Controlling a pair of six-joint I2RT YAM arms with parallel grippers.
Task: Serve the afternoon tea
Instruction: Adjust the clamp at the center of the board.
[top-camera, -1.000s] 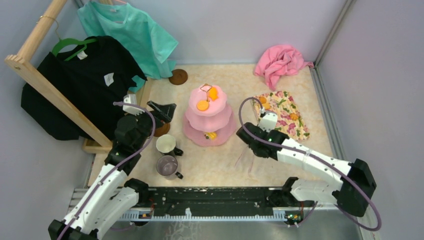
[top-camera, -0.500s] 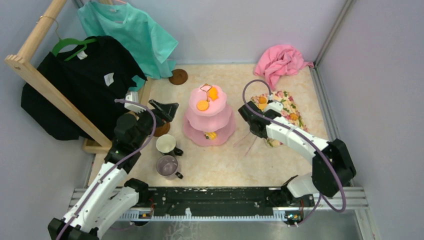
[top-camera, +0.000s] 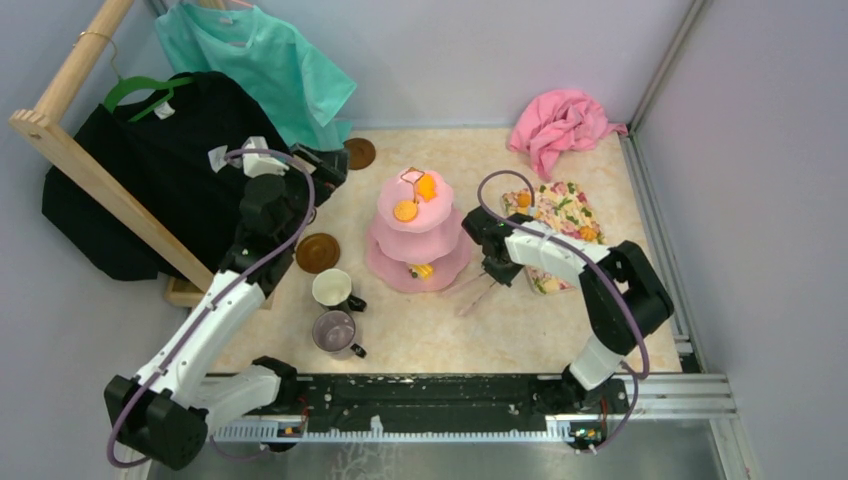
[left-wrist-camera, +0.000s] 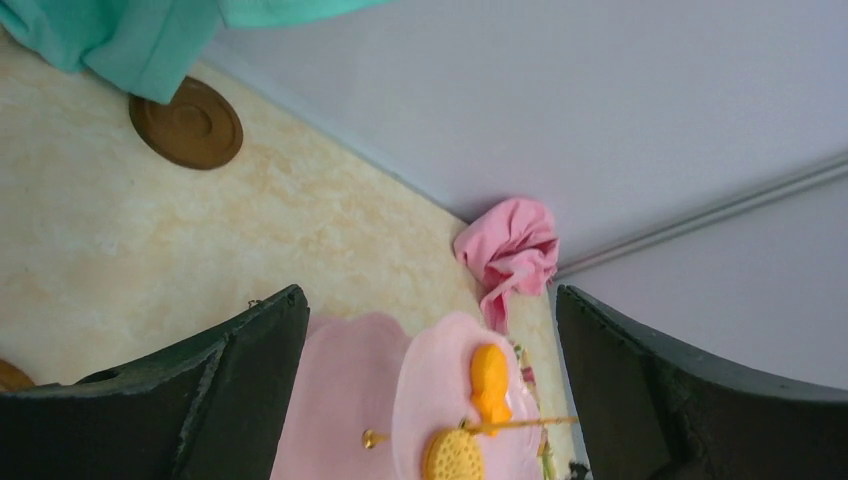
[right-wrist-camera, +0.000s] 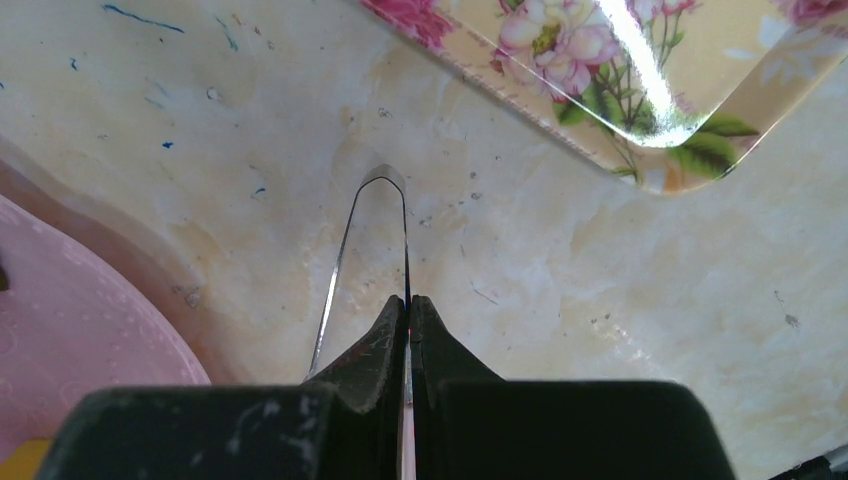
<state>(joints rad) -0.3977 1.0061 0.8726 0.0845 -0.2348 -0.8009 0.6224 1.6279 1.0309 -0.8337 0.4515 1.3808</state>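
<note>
The pink three-tier cake stand (top-camera: 417, 235) stands mid-table with orange snacks (top-camera: 428, 187) on its top tier and a yellow one (top-camera: 422, 270) on the bottom tier. The white mug (top-camera: 331, 287) and grey-purple mug (top-camera: 334, 330) stand left of it, near a brown saucer (top-camera: 317, 252). My left gripper (top-camera: 325, 160) is open and empty beside the back saucer (top-camera: 358, 152). In its wrist view, that saucer (left-wrist-camera: 187, 123) and the stand's top tier (left-wrist-camera: 440, 380) show beyond the left gripper (left-wrist-camera: 428, 295). My right gripper (right-wrist-camera: 408, 300) is shut on thin metal tongs (right-wrist-camera: 331, 287) just right of the stand.
A floral mat (top-camera: 565, 225) with an orange snack (top-camera: 525, 199) lies right of the stand. A pink cloth (top-camera: 560, 125) is at the back right. A wooden rack (top-camera: 95, 180) with black and teal shirts fills the left side. Walls close the back and right.
My left gripper has moved from over the front saucer back toward the rear saucer. My right gripper has swung left from the floral mat toward the stand, carrying the tongs.
</note>
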